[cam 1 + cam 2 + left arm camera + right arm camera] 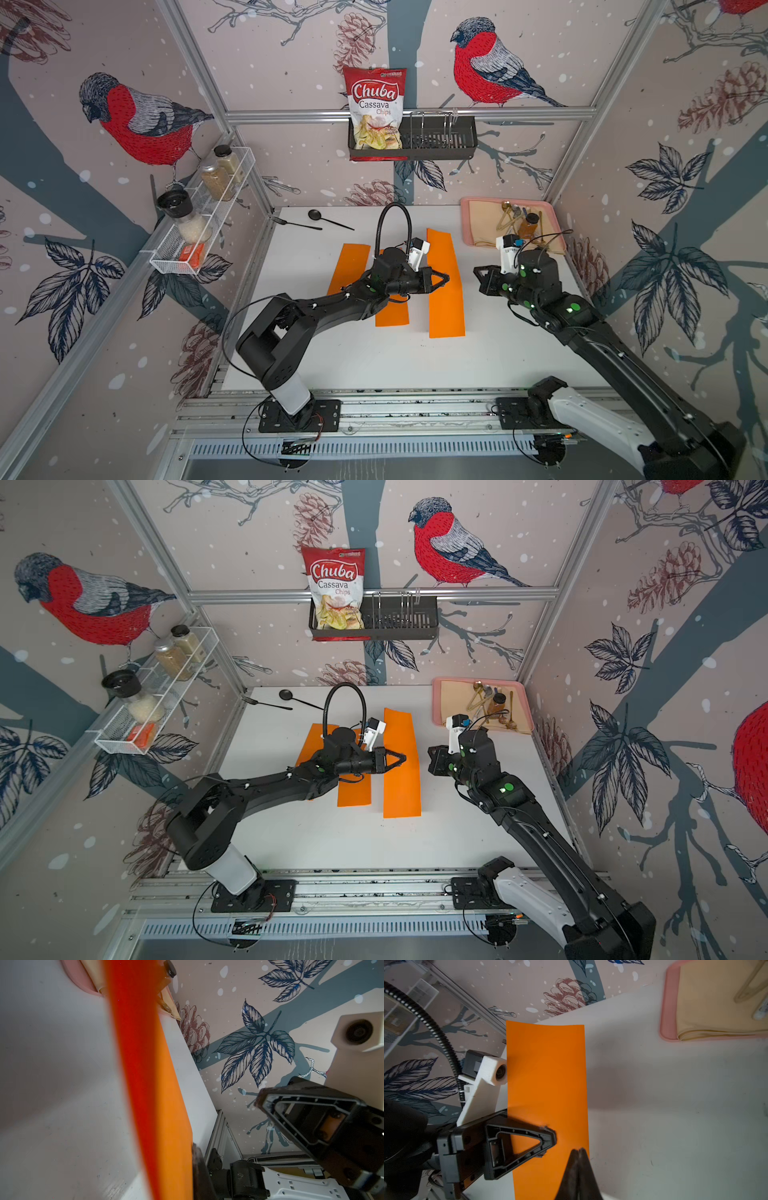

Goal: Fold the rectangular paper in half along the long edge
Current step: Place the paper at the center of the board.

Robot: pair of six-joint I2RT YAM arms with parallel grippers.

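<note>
Orange paper, the rightmost of three orange strips on the white table, sits mid-table between the two arms. The left gripper reaches across from the left and is closed on it. In the right wrist view one finger lies in front of the sheet, while the gripper's body passes behind the sheet's raised long edge. In the left wrist view the paper runs almost edge-on, right beside a fingertip. That long edge stands clear of the table. The opposite long edge lies down by the surface, though I cannot tell whether it touches.

The right gripper hovers just to the right of the paper with its jaws pressed together and nothing between them. In both top views a strip of bare table separates it from the sheet.

Left of the held paper lie the other two strips. The middle strip is partly under the left arm, and the left strip is angled beside it.

Farther back, a black fork and a black spoon rest near the rear left corner. A pink tray at the rear right holds a beige cloth and a small amber bottle.

On the back wall a black basket holds a bag of cassava chips.
</note>
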